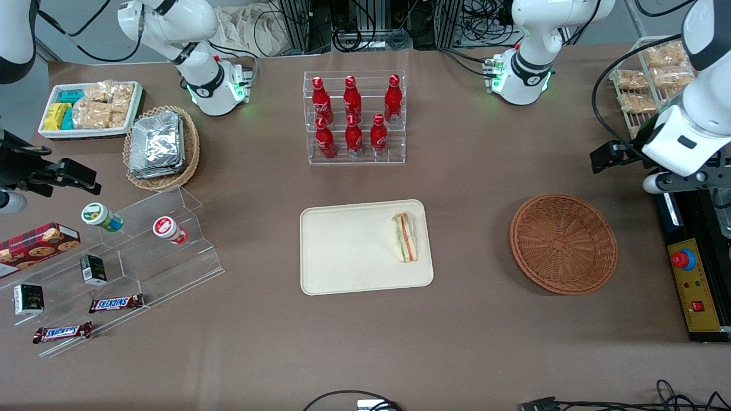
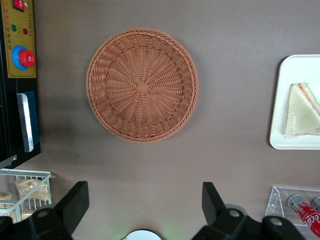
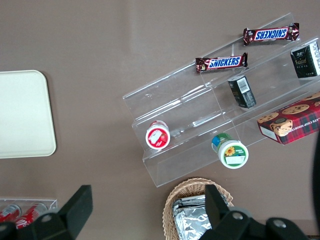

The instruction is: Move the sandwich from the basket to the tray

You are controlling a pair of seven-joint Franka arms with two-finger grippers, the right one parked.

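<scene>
A brown-clothed table (image 1: 474, 348) filled the scene, with a clear rack of red bottles (image 1: 355, 117) standing farther from the front camera than the work area. The tray (image 1: 342, 257) lay flat at the middle of the table, and the basket (image 1: 562, 244) sat beside it toward the working arm's end, the two well apart with bare cloth between them.

The sandwich (image 1: 405, 237) rested on the tray, lying on its side just inside the short rim that faced the basket. That was probably because this edge was the first part of the tray reached on the way from the basket. Its striped filling edge showed in the front view. In the left wrist view the basket held nothing, so the transfer looked complete.

The left arm's gripper (image 2: 142, 212) hung high above the table, at the working arm's end and close to the yellow control box (image 1: 694, 285). It looked down on the bare basket. Its fingers (image 2: 75, 205) were spread wide with nothing between them, which suited a hand that had let go and had no reason to close.

The arm's height and its position off to the side kept it away from both the tray and the basket. The sandwich lay flat and steady, and nothing touched or crowded it.
</scene>
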